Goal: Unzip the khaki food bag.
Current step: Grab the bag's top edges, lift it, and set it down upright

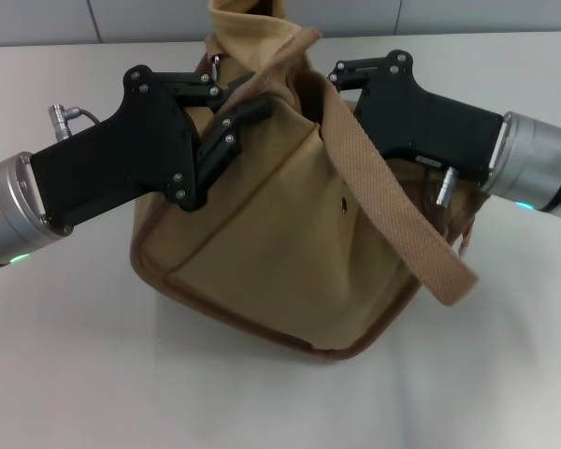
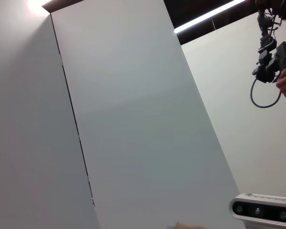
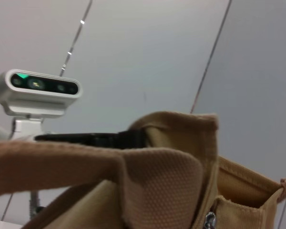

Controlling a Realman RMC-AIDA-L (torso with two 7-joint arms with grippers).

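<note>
Khaki food bag (image 1: 262, 253) sits mid-frame; our left gripper (image 1: 232, 114) pinches its top edge, our right gripper's (image 1: 341, 79) jaws are hidden. Next, we think, pull the zipper.

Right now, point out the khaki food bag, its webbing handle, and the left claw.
khaki food bag (image 1: 262, 253): head view, on the front canvas panel.
webbing handle (image 1: 393, 210): head view, mid-strap where it drapes across the bag's front.
left claw (image 1: 232, 117): head view, between its fingertips at the bag's top edge.
</note>
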